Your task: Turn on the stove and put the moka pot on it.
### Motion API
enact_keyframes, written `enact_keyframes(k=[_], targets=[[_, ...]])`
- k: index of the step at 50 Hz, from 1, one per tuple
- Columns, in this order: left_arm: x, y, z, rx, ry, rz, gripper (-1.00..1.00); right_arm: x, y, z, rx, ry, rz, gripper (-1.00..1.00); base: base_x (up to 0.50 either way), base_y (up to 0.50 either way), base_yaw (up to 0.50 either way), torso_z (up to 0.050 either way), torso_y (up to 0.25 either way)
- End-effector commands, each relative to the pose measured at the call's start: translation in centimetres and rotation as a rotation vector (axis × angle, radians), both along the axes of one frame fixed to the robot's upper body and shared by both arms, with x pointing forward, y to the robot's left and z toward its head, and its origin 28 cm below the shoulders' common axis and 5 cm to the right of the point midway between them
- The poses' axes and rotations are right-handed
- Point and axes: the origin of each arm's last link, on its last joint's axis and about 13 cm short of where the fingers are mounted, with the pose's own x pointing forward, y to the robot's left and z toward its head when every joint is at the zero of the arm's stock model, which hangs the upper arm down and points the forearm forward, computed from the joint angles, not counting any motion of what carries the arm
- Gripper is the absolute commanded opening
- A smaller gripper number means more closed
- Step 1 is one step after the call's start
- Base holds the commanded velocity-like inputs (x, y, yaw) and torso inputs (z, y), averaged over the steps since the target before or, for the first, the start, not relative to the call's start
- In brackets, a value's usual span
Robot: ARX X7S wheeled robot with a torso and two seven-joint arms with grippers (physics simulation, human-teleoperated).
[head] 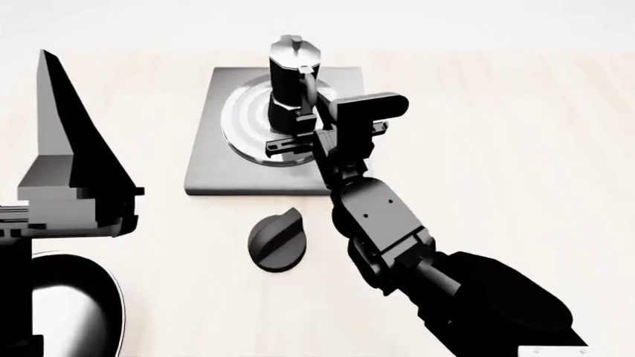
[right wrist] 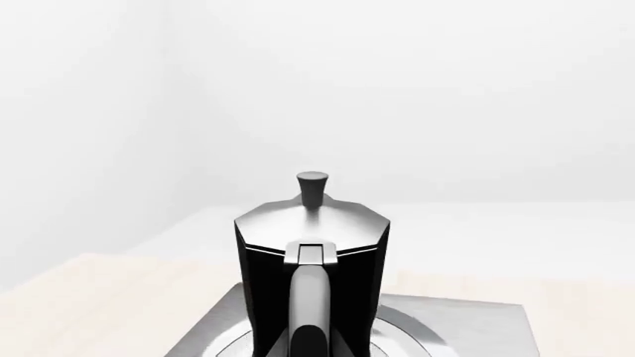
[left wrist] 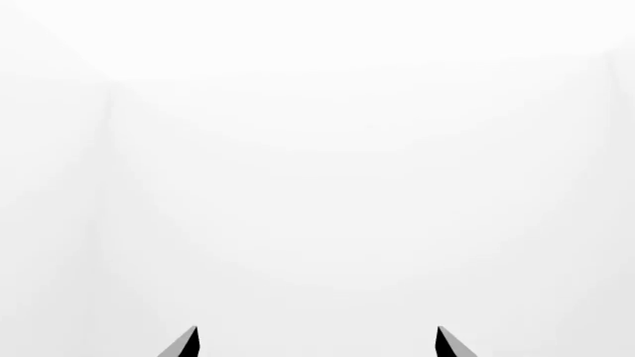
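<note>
Grey metal stove on the pale worktop carries the moka pot upright on its ring burner. The right claw sits at the pot's handle, grip hidden. The left claw hangs released. The black knob lies near the stove

The moka pot has a black faceted body under a shiny silver top, its knobbed lid grey and its handle dark grey. The stove is flat grey metal, patterned with concentric rings in lighter and darker silver. The knob is plain black. The right arm and the left arm are black with dark grey faces. The frying pan is shiny and pale inside with a black rim. The table is pale beige wood with faint grain; the walls behind are white.
</note>
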Motion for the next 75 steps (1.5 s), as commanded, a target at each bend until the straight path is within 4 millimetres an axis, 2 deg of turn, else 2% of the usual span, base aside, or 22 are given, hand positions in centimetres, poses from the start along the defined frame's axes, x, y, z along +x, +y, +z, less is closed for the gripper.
enact_keyframes(k=[1,3,6,9,11,15,19,20,24,26,28,30,39,42,43,45,47,50,52,61,66,75], targets=[[0.0,0.0,0.0,-0.002,-0.002,-0.002,1.00,0.0,0.4,0.8,-0.018,-0.041,0.019,-1.00,0.00,0.00,0.00,0.000,-0.025],[0.0,0.0,0.0,-0.004,-0.003,-0.003,1.00,-0.1,0.3,0.3,-0.018,-0.041,0.019,-1.00,0.00,0.00,0.00,0.000,-0.024],[0.0,0.0,-0.2,-0.010,-0.003,-0.008,1.00,0.1,0.4,1.0,-0.020,-0.038,0.017,-1.00,0.00,0.00,0.00,0.000,-0.008],[0.0,0.1,-0.2,-0.013,-0.015,-0.013,1.00,-0.1,0.3,0.2,-0.021,-0.037,0.015,-1.00,0.00,0.00,0.00,0.000,0.000],[-0.1,0.1,-0.1,-0.015,-0.012,-0.010,1.00,0.1,0.5,1.1,-0.024,-0.034,0.014,-1.00,0.00,0.00,0.00,0.000,0.000],[0.0,0.2,-0.3,-0.016,-0.011,-0.011,1.00,0.0,0.3,0.5,-0.023,-0.026,0.007,-1.00,0.00,0.00,0.00,0.000,0.000],[-0.1,0.2,-0.2,-0.015,-0.013,-0.013,1.00,0.1,0.3,0.8,-0.024,-0.020,-0.001,-1.00,0.00,0.00,0.00,0.000,0.000],[0.0,0.2,-0.2,-0.015,-0.012,-0.012,1.00,0.1,0.4,0.9,-0.023,-0.015,0.000,1.00,0.00,0.00,0.00,0.000,0.000],[0.0,0.2,-0.4,-0.014,-0.010,-0.014,1.00,0.2,0.3,0.8,-0.026,-0.005,-0.003,1.00,0.00,0.00,0.00,0.000,0.000],[0.0,0.2,-0.3,-0.015,-0.010,-0.014,1.00,0.0,0.1,0.0,-0.024,-0.004,-0.004,1.00,0.00,0.00,0.00,0.000,0.000],[0.0,0.1,-0.2,-0.014,-0.012,-0.015,1.00,0.2,0.2,0.8,-0.023,-0.002,-0.007,1.00,0.00,0.00,0.00,0.000,0.000],[0.0,0.1,-0.2,-0.013,-0.013,-0.017,1.00,0.0,0.2,0.2,-0.022,-0.002,-0.004,1.00,0.00,0.00,0.00,0.000,0.000],[0.1,0.0,-0.2,-0.017,-0.012,-0.017,1.00,0.0,0.7,1.3,-0.015,-0.026,0.027,1.00,0.00,0.00,0.00,0.000,0.000],[0.1,0.0,-0.3,-0.015,-0.011,-0.016,1.00,-0.3,0.8,0.5,-0.018,-0.039,0.044,1.00,0.00,0.00,0.00,0.000,0.000],[0.1,0.0,-0.3,-0.017,-0.011,-0.015,1.00,-0.1,0.8,1.5,-0.003,-0.049,0.049,1.00,0.00,0.00,0.00,0.000,0.000],[0.0,0.1,-0.3,-0.016,-0.013,-0.013,1.00,-0.5,0.8,1.0,0.001,-0.060,0.055,1.00,0.00,0.00,0.00,0.000,0.000],[0.0,0.0,-0.1,-0.017,-0.013,-0.012,1.00,-0.9,0.7,2.1,0.018,-0.075,0.068,1.00,0.00,0.00,0.00,0.000,0.000],[0.1,0.0,-0.1,-0.017,-0.013,-0.011,1.00,-1.4,0.5,1.6,0.022,-0.088,0.077,1.00,0.00,0.00,0.00,0.000,0.000],[0.2,0.0,-0.1,-0.018,-0.017,-0.010,1.00,-2.0,0.2,2.9,0.039,-0.127,0.084,1.00,0.00,0.00,0.00,0.000,0.000],[0.3,0.0,0.5,-0.018,-0.029,-0.007,1.00,-4.6,-0.7,5.9,0.091,-0.229,0.115,1.00,0.00,0.00,0.00,0.000,0.000],[0.2,0.0,1.5,-0.010,-0.051,0.001,1.00,-6.5,-1.0,8.4,0.117,-0.307,0.148,1.00,0.00,0.00,0.00,0.000,0.000],[-0.1,0.0,6.5,0.050,-0.199,0.062,1.00,-9.5,-1.7,13.8,0.165,-0.464,0.146,1.00,0.00,0.00,0.00,0.000,0.000]])
